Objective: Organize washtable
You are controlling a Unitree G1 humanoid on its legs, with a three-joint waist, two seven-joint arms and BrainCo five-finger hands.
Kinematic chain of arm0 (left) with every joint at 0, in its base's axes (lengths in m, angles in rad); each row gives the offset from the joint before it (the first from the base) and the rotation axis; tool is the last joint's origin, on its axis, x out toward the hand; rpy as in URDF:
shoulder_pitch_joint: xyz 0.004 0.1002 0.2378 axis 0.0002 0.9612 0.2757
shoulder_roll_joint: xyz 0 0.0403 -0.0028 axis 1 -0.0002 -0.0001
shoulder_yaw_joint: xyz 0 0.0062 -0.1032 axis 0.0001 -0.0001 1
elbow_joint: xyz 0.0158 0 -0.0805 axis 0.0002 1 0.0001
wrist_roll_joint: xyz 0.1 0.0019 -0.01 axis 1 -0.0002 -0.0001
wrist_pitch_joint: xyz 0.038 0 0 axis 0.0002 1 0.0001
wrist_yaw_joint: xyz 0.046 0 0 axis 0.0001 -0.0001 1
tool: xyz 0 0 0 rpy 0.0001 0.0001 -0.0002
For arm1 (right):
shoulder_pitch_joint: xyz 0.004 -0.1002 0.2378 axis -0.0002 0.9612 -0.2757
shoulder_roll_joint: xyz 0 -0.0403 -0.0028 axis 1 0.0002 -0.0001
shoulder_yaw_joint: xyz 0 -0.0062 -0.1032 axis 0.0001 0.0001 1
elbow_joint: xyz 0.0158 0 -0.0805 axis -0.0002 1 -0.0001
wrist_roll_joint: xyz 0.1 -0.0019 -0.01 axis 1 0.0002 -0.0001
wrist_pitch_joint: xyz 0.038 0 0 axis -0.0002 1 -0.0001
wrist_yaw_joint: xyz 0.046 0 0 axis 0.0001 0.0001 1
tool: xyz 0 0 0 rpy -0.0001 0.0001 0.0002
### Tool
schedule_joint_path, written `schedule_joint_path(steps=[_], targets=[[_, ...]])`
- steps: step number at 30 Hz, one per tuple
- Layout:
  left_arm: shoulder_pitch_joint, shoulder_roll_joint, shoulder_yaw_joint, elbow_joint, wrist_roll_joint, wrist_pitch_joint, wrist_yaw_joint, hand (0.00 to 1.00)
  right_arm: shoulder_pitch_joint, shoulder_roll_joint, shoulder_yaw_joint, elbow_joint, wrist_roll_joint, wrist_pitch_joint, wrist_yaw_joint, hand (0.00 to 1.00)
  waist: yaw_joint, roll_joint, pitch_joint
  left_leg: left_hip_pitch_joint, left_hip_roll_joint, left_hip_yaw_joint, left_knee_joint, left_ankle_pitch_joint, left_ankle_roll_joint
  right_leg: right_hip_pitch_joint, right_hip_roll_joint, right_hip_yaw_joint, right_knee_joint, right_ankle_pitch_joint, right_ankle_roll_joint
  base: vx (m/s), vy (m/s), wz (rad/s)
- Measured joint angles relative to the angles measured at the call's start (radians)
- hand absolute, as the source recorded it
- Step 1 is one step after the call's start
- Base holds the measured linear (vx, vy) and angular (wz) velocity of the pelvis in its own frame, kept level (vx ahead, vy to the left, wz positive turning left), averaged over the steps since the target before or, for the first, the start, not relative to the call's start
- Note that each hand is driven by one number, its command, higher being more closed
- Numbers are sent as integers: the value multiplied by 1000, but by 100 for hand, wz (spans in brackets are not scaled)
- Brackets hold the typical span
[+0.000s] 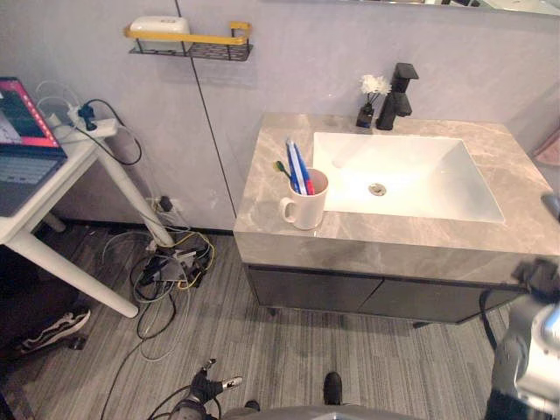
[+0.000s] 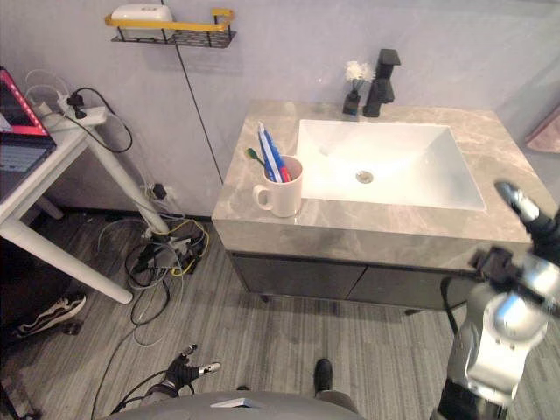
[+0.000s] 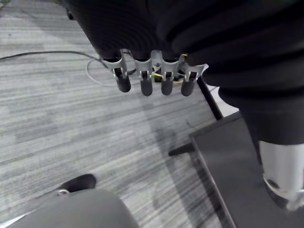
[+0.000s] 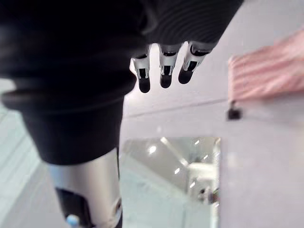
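from the head, the white mug (image 1: 304,208) stands on the marble washtable (image 1: 262,166), just left of the white basin (image 1: 420,175). it holds toothbrushes (image 1: 297,168) that lean to the far left. a black faucet (image 1: 395,96) and a small vase of white flowers (image 1: 369,98) stand at the far edge. on the wall to the left, a yellow-railed shelf (image 1: 188,45) carries a white box (image 1: 160,28).

at our left wrist, the left hand (image 3: 145,78) hangs over the grey floor with its fingers loosely straight, holding nothing.

at our right wrist, the right hand (image 4: 165,71) has relaxed fingers and touches nothing. a pink towel (image 4: 270,71) and a mirror (image 4: 175,175) lie beyond.
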Motion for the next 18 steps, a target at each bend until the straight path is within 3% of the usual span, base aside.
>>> schedule_joint_path(steps=[4,7,11,13,18], targets=[[7,-10,21,-13,-1,0,4,0,178,145,-27,197,-36,53,-36,0,-18,1,-1,2,1,3,0,-7,6,1,-1,1,0,-3,-5,0,0,0],[27,-43,56,-48,-3,1,9,0,263,176,-5,305,-36,104,-58,0,-19,15,-8,10,1,22,1,-9,9,5,-2,2,3,-3,-4,11,12,-8],[45,-95,111,-77,-39,1,21,0,315,202,27,488,-36,109,-64,0,-19,26,-9,43,7,45,19,-31,14,41,1,9,0,-10,0,11,14,-11],[42,-115,139,-76,-84,0,28,0,314,200,65,636,-35,123,-55,0,-15,24,-10,50,14,63,32,-43,13,48,8,12,-2,-12,1,-15,-5,-20],[-4,-176,224,23,-338,0,46,0,263,181,65,1063,-25,138,-1,0,-7,27,-11,51,31,82,33,-51,11,43,20,10,-1,-16,-4,8,-30,-8]])
